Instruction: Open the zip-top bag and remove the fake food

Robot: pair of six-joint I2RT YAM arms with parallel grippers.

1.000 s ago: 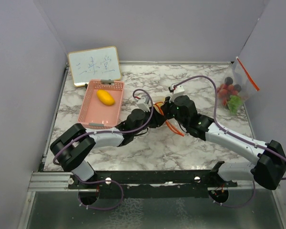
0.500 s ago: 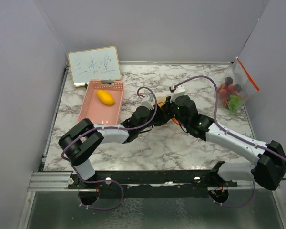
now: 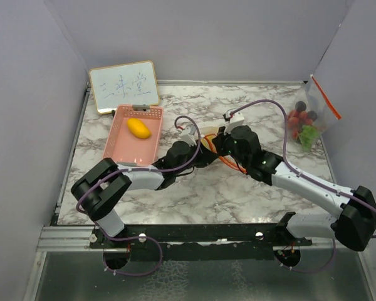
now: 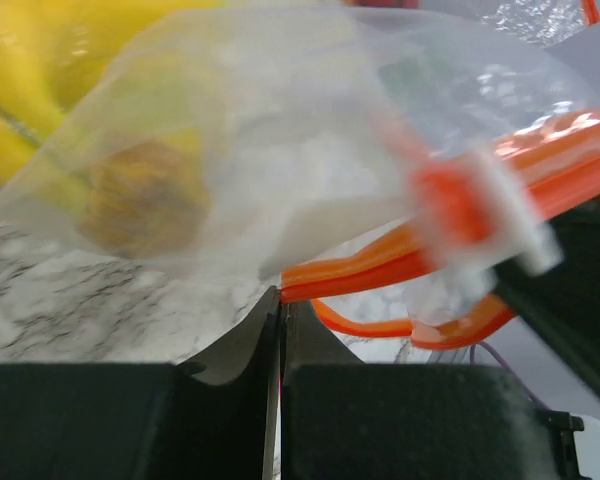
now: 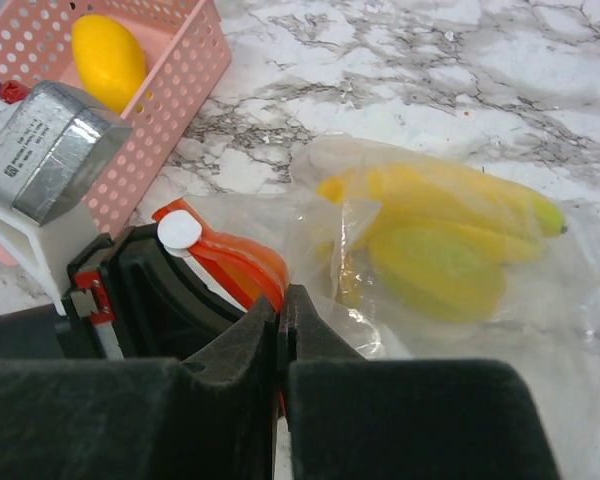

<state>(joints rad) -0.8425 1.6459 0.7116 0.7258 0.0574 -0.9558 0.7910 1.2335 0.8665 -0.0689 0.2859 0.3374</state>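
A clear zip-top bag (image 3: 208, 142) with an orange zip strip (image 3: 229, 165) lies mid-table between my two grippers. My left gripper (image 3: 201, 147) is shut on one side of the orange strip (image 4: 380, 268). My right gripper (image 3: 215, 148) is shut on the other side of the bag's mouth (image 5: 250, 262). Inside the bag are a yellow banana (image 5: 450, 188) and a yellow-green piece (image 5: 435, 270). The white slider (image 5: 180, 231) sits on the strip. A yellow-orange lemon (image 3: 138, 128) lies in the pink basket (image 3: 118, 139).
A second clear bag (image 3: 311, 118) with red berries, green and dark purple bits leans on the right wall. A small whiteboard (image 3: 124, 86) stands at the back left behind the basket. The left gripper's black body (image 5: 145, 290) is close beside my right fingers.
My left gripper shifted a little right, then back left, and closed on the strip. The right gripper stayed almost still. The orange strip shows more again beside the right gripper.
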